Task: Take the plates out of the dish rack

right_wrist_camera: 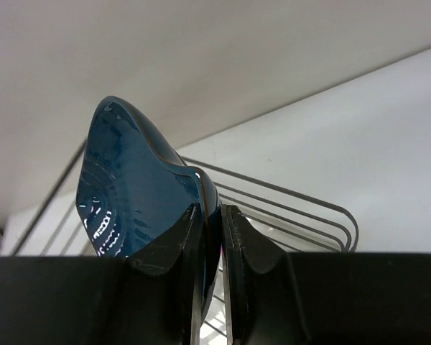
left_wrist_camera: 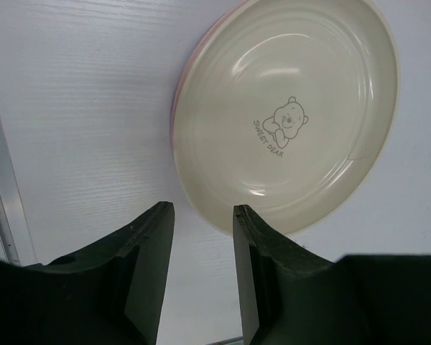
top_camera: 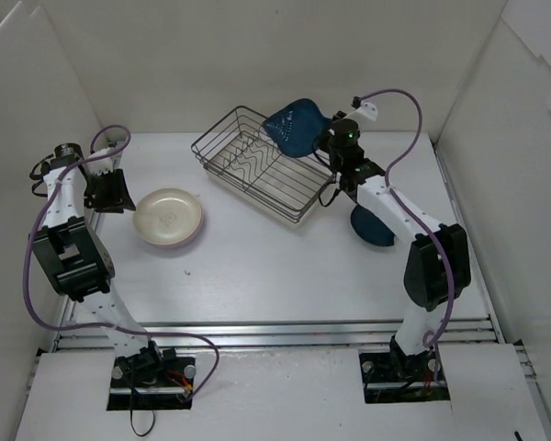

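I note right gripper (right_wrist_camera: 214,215) clamped on blue plate (right_wrist_camera: 129,187) above the dish rack (top_camera: 257,170), left gripper (left_wrist_camera: 201,212) part-open, empty, by cream plate (left_wrist_camera: 287,115) (possibly stacked) left of it.

Open lane on table (top_camera: 275,276) between cream plate (top_camera: 168,218) and dish rack (top_camera: 248,170). Side wall (top_camera: 18,138) hems the left gripper (left_wrist_camera: 200,215), plate just ahead. Right side tight: held blue plate (top_camera: 297,126) over rack's far corner, second blue plate (top_camera: 369,234) under right arm (top_camera: 399,211) (partly hidden).

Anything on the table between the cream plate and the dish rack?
No. The top view shows only bare table between the cream plate and the dish rack.
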Motion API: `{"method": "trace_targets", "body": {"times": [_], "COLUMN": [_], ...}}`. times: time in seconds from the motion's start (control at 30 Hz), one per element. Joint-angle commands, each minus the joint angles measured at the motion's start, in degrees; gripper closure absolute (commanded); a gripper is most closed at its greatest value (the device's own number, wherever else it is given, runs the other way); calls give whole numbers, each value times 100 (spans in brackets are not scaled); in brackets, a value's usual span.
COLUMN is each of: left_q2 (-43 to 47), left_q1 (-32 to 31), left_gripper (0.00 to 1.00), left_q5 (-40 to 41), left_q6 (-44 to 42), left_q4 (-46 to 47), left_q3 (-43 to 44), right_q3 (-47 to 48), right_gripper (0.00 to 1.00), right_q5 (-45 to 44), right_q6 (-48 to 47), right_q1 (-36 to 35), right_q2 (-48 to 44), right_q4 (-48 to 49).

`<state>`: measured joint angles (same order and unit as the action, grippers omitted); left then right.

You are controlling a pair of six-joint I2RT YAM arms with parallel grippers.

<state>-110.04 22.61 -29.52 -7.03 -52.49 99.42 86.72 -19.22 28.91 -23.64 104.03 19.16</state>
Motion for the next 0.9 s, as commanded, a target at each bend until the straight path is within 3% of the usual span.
{"method": "trace_targets", "body": {"times": [0.0,0.4,0.87], "left_q2": [290,404,624], "left_q1": [42,42,94], "left_gripper": [62,62,62], "left_q5": [-186,-458,-722], "left_q6": [-9,61,-18], "left_q4": [2,46,213], "left_q3": [280,254,-107], "right_q3": [-127,-2158,-4161], "right_gripper": [100,100,100], "right_q5": [-633,-2426,-2701], "right_q6": [1239,3172,6080], "right_q1": [96,395,878], "right_q2": [-1049,-3080,-4795], "right_q4": [1371,609,-1616]}}
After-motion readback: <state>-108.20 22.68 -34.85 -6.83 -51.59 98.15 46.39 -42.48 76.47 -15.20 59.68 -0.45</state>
